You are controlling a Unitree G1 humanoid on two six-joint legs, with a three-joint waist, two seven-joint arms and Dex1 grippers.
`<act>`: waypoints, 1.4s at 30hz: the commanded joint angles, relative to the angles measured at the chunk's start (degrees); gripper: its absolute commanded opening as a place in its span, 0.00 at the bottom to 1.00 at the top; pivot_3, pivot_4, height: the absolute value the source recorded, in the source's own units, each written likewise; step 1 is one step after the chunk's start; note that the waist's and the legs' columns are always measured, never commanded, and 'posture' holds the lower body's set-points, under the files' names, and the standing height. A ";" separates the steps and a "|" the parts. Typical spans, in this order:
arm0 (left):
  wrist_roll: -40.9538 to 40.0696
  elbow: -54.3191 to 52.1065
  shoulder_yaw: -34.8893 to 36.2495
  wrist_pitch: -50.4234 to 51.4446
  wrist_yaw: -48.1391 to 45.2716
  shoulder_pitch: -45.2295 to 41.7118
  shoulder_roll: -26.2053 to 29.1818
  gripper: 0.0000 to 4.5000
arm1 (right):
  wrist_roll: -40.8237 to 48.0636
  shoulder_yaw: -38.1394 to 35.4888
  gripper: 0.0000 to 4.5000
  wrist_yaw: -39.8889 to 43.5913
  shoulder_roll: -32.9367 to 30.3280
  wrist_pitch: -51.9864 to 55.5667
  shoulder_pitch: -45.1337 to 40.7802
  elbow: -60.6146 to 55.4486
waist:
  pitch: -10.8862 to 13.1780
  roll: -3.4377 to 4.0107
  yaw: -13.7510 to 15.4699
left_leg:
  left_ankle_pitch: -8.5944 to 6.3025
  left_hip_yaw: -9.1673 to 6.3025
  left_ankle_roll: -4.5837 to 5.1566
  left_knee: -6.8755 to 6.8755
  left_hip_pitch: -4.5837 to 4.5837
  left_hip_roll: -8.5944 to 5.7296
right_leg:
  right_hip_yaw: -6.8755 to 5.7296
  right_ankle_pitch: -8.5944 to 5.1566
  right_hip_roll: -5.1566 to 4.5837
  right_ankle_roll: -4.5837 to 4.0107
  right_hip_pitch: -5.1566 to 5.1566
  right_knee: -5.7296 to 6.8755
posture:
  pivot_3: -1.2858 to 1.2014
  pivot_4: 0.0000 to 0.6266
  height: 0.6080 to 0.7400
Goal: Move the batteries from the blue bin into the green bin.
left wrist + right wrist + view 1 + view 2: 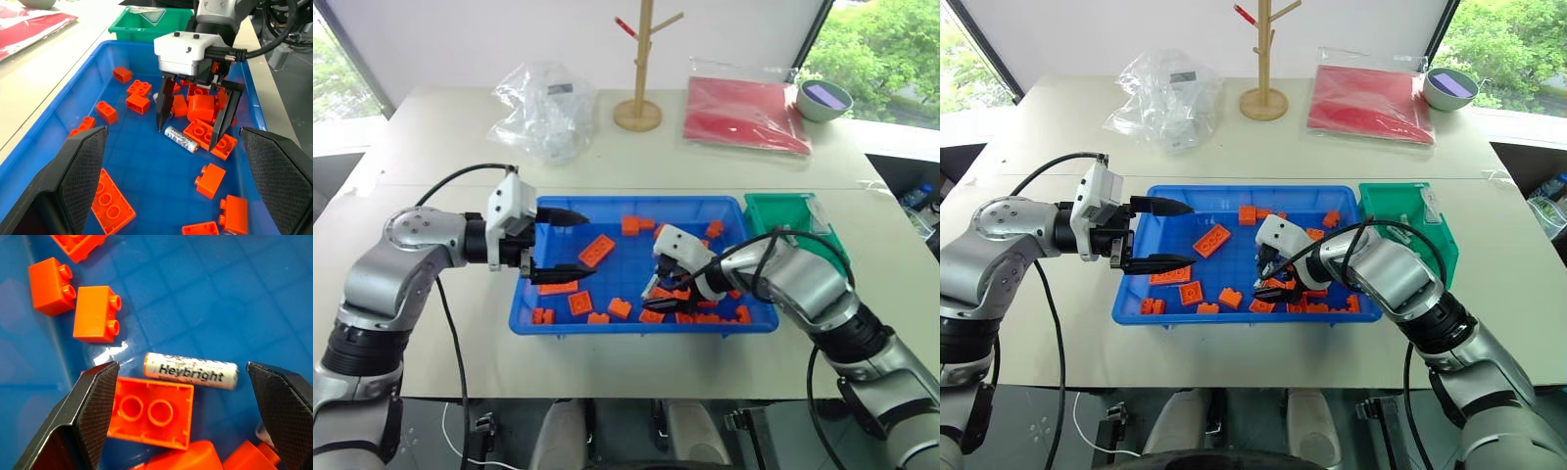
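Bright daylight comes in from the windows [886, 39] at the far corners, so it's evenly lit with only soft shadows. There's a white glare spot on the blue bin [274, 298] floor beside the battery [190, 370]. Up close, the right gripper's fingers [93, 411] look soft.

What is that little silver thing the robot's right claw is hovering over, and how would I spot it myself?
Look in the blue bin, under the open right gripper. On the floor between its fingers lies a battery, beside an upturned orange brick. It is the silver cylinder with black lettering; everything around it is orange and blocky.
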 commanded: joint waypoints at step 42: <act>3.86 8.42 -2.45 -6.06 -3.91 -7.22 -3.58 1.00 | 2.71 -34.75 0.98 0.84 -22.97 -4.65 5.02 7.30 | -0.02 -0.04 -0.37 | -0.01 0.06 0.02 -0.03 0.13 -0.01 | 0.14 -0.01 0.04 0.00 0.06 -0.07 | 0.52 0.24 0.97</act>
